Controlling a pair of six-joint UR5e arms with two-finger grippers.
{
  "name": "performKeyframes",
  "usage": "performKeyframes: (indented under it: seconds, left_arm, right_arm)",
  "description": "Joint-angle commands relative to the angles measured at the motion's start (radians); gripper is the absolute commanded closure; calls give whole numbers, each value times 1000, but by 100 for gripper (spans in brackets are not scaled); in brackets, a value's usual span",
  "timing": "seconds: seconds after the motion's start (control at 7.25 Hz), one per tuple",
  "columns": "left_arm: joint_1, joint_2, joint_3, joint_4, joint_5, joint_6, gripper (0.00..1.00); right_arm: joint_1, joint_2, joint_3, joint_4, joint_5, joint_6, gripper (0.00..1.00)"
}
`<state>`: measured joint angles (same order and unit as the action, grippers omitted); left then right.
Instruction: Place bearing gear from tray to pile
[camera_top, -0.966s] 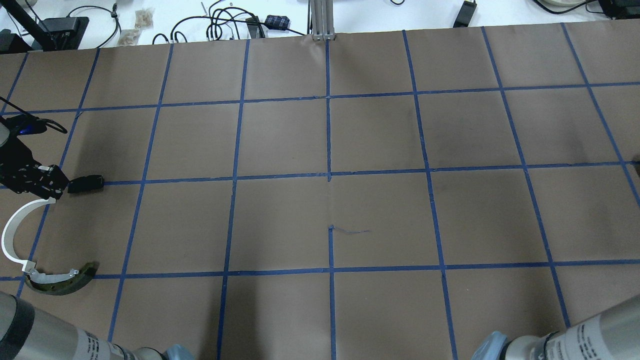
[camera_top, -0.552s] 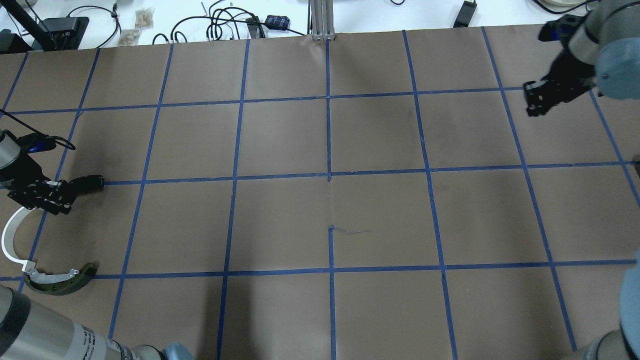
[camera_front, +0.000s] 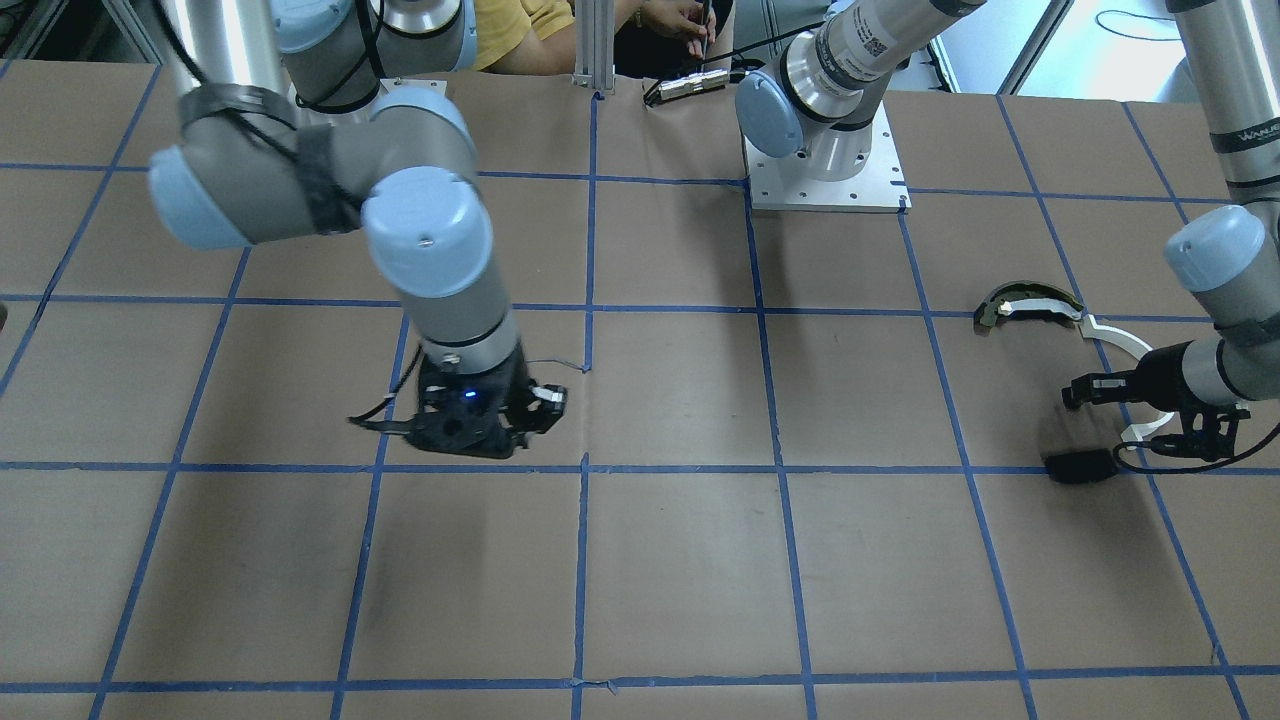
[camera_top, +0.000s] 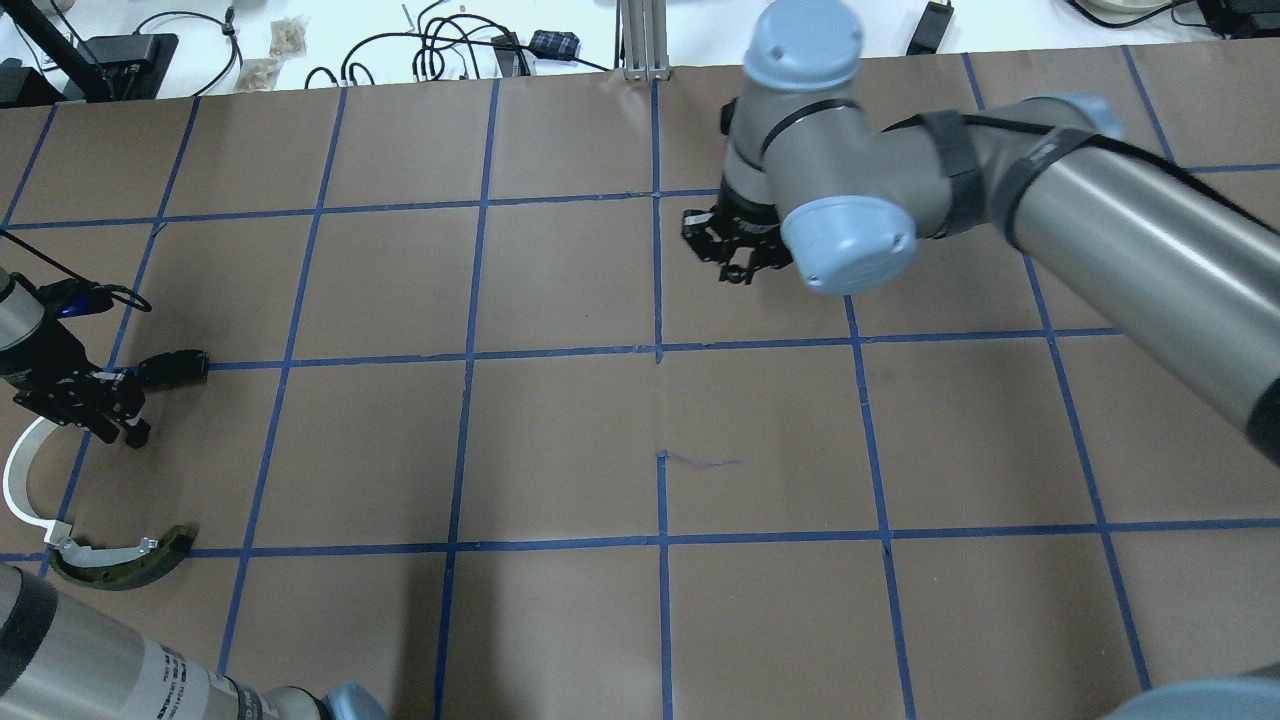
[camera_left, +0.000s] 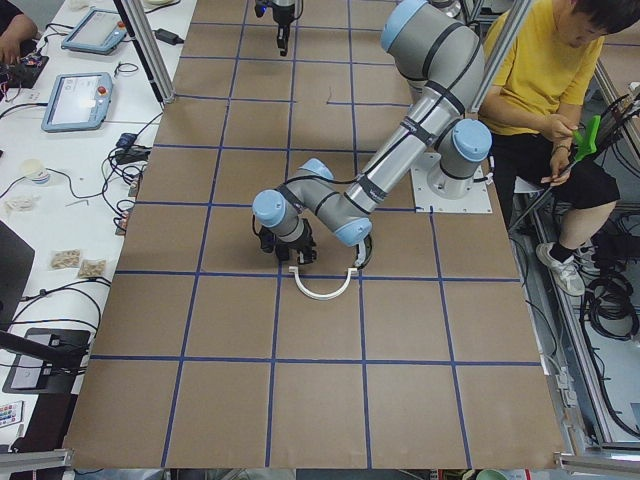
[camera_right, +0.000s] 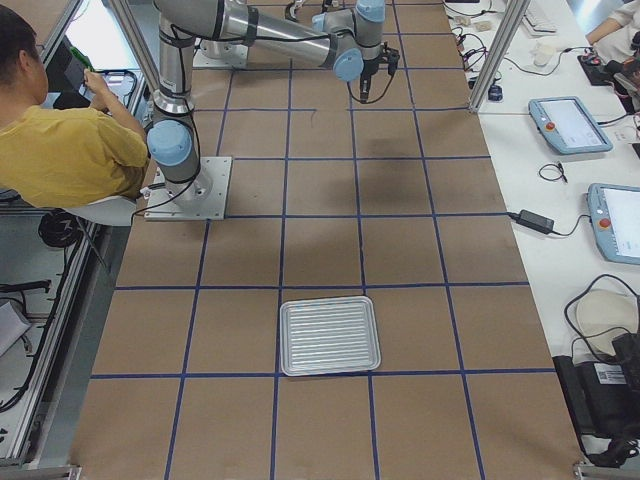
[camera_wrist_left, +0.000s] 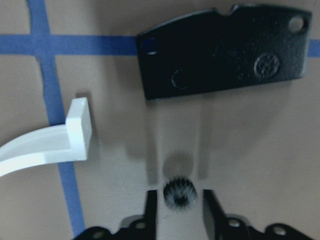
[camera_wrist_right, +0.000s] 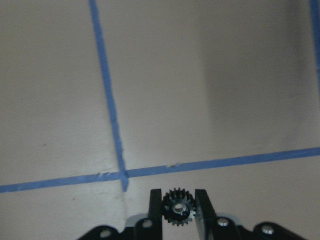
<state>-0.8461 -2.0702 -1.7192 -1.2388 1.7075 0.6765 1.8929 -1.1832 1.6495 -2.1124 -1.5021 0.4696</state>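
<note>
The pile lies at the table's left end: a white curved strip, a dark curved piece with a pale top and a flat black plate. My left gripper hovers over it, between plate and strip. Its fingers are apart. A small blurred gear shows between them with a gap on each side. My right gripper is shut on a bearing gear above the table's middle. The ribbed metal tray stands at the right end.
The table is brown paper with a blue tape grid. Cables and small boxes lie beyond the far edge. The right arm's wrist hangs over the middle of the table. A seated person is behind the robot.
The right arm swung in from the right edge to the far middle of the table. The left gripper slid a little nearer the robot, over the white strip's end.
</note>
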Motion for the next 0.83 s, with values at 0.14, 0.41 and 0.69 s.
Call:
performKeyframes:
  seconds: [0.14, 0.41, 0.69]
  left_arm:
    - [-7, 21, 0, -8, 3, -18, 7]
    - [-74, 57, 30, -8, -14, -32, 6]
    - [-175, 71, 79, -27, -14, -38, 3]
  right_arm:
    - [167, 137, 1, -151, 17, 170, 56]
    - [164, 148, -10, -155, 10, 117, 0]
    - [24, 49, -74, 2, 12, -58, 0]
